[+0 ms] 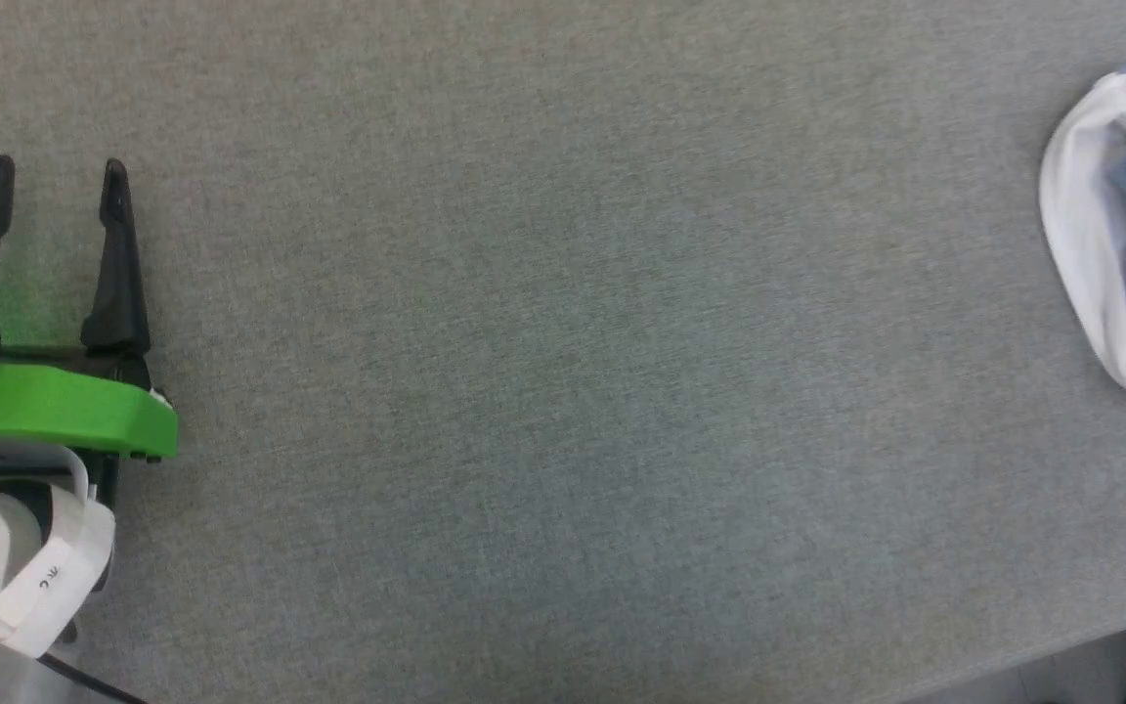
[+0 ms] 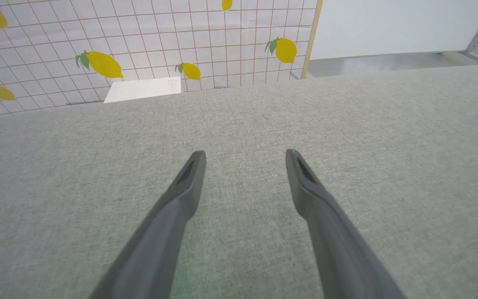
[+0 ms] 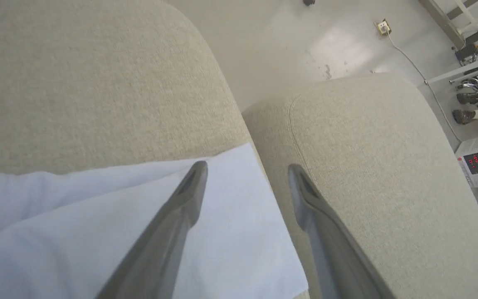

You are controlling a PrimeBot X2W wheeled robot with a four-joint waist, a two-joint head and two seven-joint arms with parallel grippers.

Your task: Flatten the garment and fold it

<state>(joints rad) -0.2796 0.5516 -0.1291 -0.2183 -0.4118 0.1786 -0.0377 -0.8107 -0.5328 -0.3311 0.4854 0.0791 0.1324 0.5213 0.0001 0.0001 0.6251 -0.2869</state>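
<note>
Head view puts my left gripper (image 1: 58, 166) at nine o'clock, its two dark fingers spread wide over the grey woven tabletop (image 1: 563, 391). The crumpled light blue knit polo shirt (image 1: 1086, 244), white collar showing, lies at three o'clock by the frame's edge. My right gripper (image 3: 247, 166) hangs wide apart and empty over that shirt's smooth blue cloth.

The shirt (image 1: 1125, 244) lies bunched at the far right of the grey fabric surface (image 1: 563, 391), its white collar (image 1: 1081, 235) curving around crumpled light blue knit. In the right wrist view the shirt (image 3: 239, 220) spreads smooth and pale blue, with a straight hem and a corner reaching the seam between two cushions (image 3: 98, 83).
</note>
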